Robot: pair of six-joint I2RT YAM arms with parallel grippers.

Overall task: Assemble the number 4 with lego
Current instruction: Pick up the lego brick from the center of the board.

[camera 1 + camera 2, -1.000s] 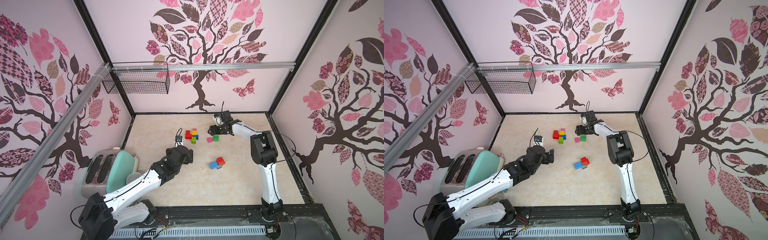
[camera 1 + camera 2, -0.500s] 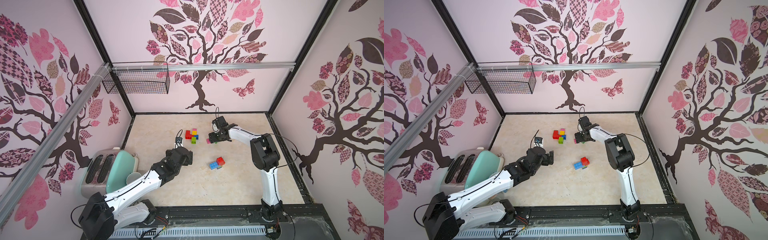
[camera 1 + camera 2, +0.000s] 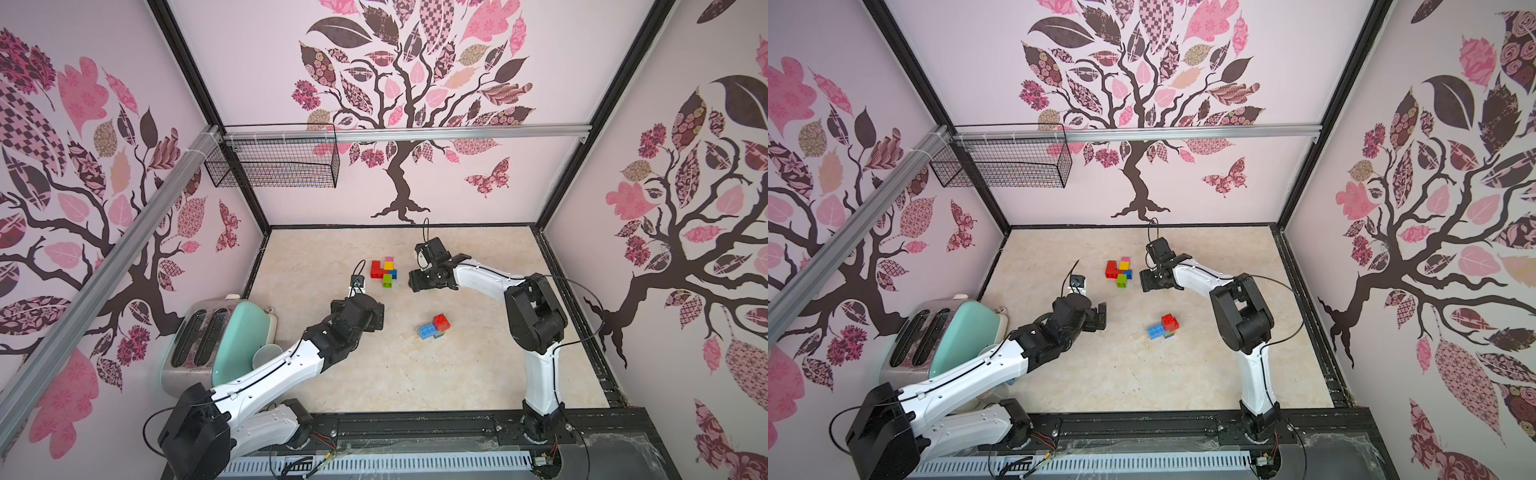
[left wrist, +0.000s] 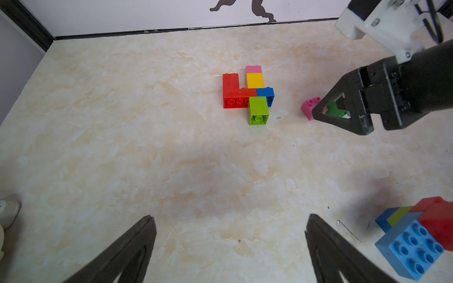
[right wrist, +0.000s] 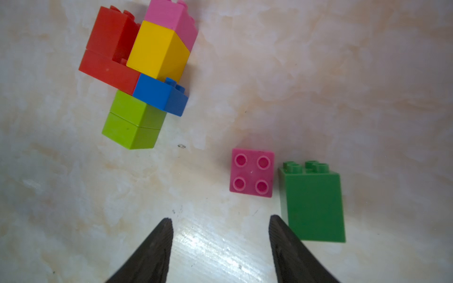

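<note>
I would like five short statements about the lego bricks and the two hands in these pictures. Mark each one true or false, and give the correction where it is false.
1. The left hand is open and holds nothing. True.
2. The right hand grips the loose pink brick. False: its jaws are apart and empty, and the brick lies on the table ahead of the fingertips.
3. A dark green brick lies right beside the loose pink brick. True.
4. The light blue brick lies alone. False: a red brick touches it.
5. In the built figure, the yellow brick sits between a second pink brick and a blue brick. True.
</note>
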